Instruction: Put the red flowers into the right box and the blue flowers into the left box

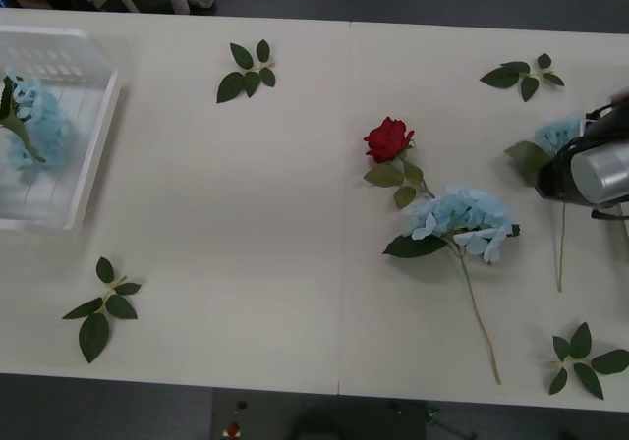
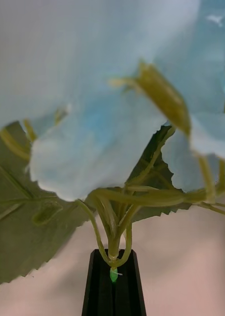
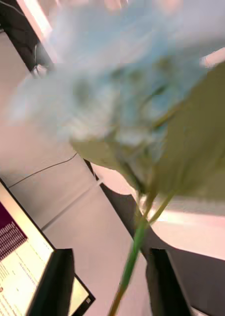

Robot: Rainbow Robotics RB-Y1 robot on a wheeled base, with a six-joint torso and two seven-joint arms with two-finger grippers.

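The right hand (image 2: 113,281) is seen closed on a blue flower (image 1: 558,134) stem near the bench's right edge. The left hand (image 3: 110,284) is open around another blue flower (image 3: 127,84). Lifting should be kept slow, so the stem is not slipped; the basket (image 1: 93,145) sits at the left edge.

The front camera looks steeply down on the long white table (image 1: 246,214). The right wrist camera sits pressed close under a pale-blue fluffy flower cluster (image 2: 102,113), seen also at the table's right edge (image 1: 558,134). The left wrist camera views another such cluster (image 3: 122,89) closely, facing off the table.
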